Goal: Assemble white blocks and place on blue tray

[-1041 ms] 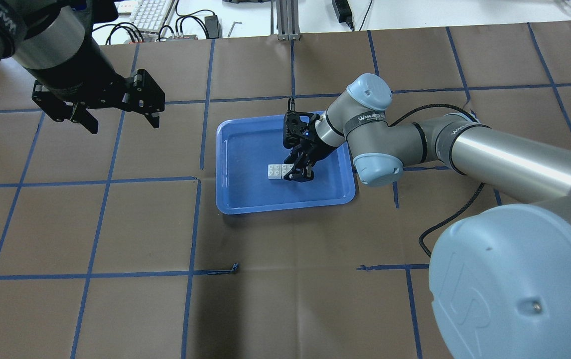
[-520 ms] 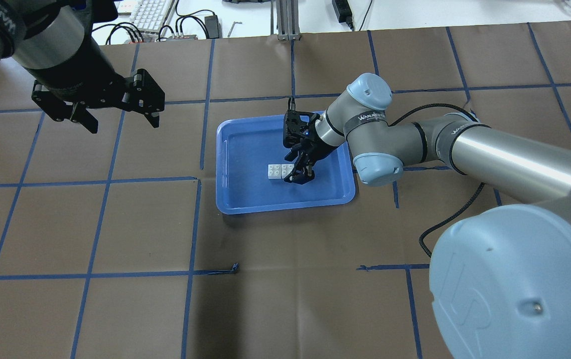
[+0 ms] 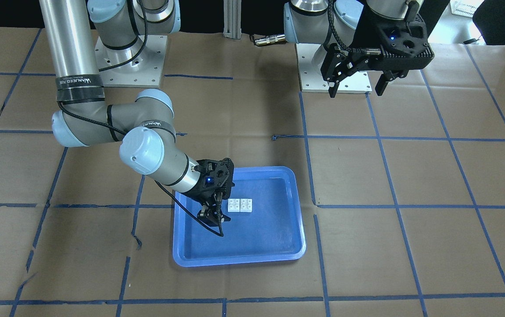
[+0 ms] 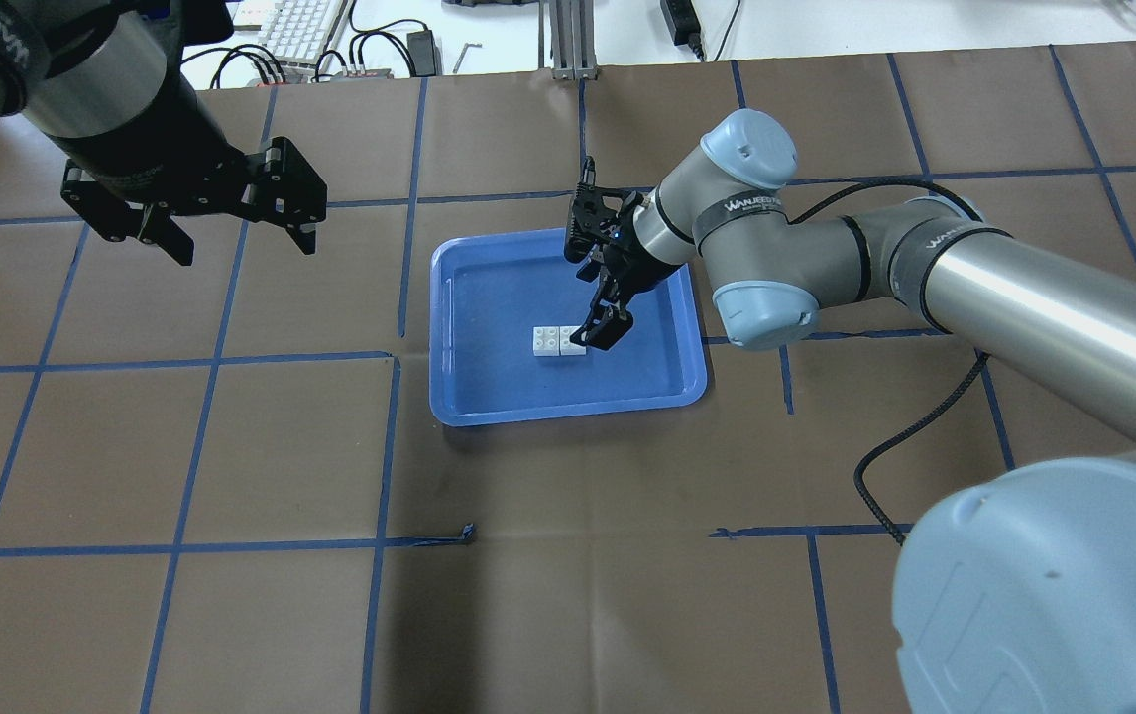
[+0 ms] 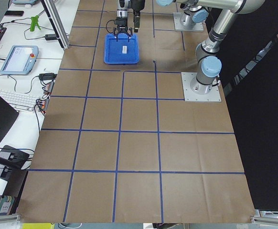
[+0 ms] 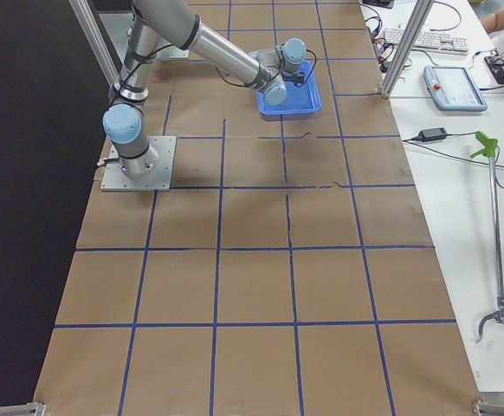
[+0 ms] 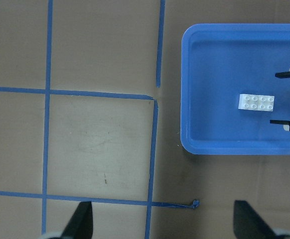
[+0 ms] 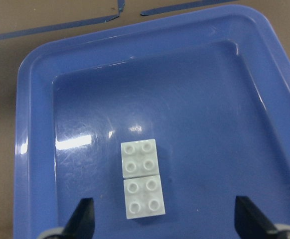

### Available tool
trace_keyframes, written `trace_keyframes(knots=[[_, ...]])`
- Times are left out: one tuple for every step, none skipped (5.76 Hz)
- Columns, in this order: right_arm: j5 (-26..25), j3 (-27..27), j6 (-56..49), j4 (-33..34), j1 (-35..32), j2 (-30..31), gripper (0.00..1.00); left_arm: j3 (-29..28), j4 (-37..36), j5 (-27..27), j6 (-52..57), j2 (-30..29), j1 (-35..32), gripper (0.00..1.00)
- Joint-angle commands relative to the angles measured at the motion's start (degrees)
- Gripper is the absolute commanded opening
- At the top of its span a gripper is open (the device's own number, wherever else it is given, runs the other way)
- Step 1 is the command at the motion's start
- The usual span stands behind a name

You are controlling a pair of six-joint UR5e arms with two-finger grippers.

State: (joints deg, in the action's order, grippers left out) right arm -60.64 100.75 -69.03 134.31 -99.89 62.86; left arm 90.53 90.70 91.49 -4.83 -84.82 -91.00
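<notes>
The two white blocks [image 4: 558, 340] lie joined side by side, studs up, on the floor of the blue tray [image 4: 568, 412]. They also show in the front view [image 3: 240, 205], the left wrist view [image 7: 256, 102] and the right wrist view [image 8: 142, 178]. My right gripper [image 4: 600, 332] is open and empty. It hangs just above the tray at the blocks' right end, not touching them. Its fingertips [image 8: 82, 216] stand wide apart. My left gripper [image 4: 241, 240] is open and empty, held high over the table left of the tray.
The table is brown paper with a blue tape grid. A metal post [image 4: 568, 40], a keyboard [image 4: 305, 25] and cables lie past its far edge. The arm bases [image 3: 129, 57] stand on the robot's side. A loose tape end [image 4: 467, 534] sits in front of the tray.
My right wrist has risen and drawn back toward the tray's far side, lifting the gripper off the blocks. The blocks and the left arm have not moved.
</notes>
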Motion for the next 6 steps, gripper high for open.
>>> trace_keyframes(knots=[[-8.13, -5.61, 11.2, -9.1, 0.58, 5.66, 1.0, 0.0, 0.0, 0.09, 0.0, 0.01, 0.04, 0.99], [-14.88, -7.3, 19.99, -9.85, 1.01, 7.43, 1.0, 0.0, 0.0, 0.09, 0.0, 0.01, -0.05, 0.99], [-17.82, -8.1, 25.9, -14.73, 1.45, 9.02, 1.0, 0.09, 0.0, 0.09, 0.0, 0.01, -0.05, 0.99], [-18.19, -9.07, 29.1, -19.73, 4.06, 10.95, 1.0, 0.09, 0.0, 0.09, 0.0, 0.01, 0.03, 0.99], [-21.16, -9.86, 29.82, -24.66, 7.22, 12.62, 1.0, 0.09, 0.0, 0.18, 0.0, 0.01, 0.04, 0.99], [-23.8, -10.91, 33.57, -28.53, 9.34, 14.73, 1.0, 0.09, 0.0, 0.18, 0.0, 0.01, -0.05, 0.99]])
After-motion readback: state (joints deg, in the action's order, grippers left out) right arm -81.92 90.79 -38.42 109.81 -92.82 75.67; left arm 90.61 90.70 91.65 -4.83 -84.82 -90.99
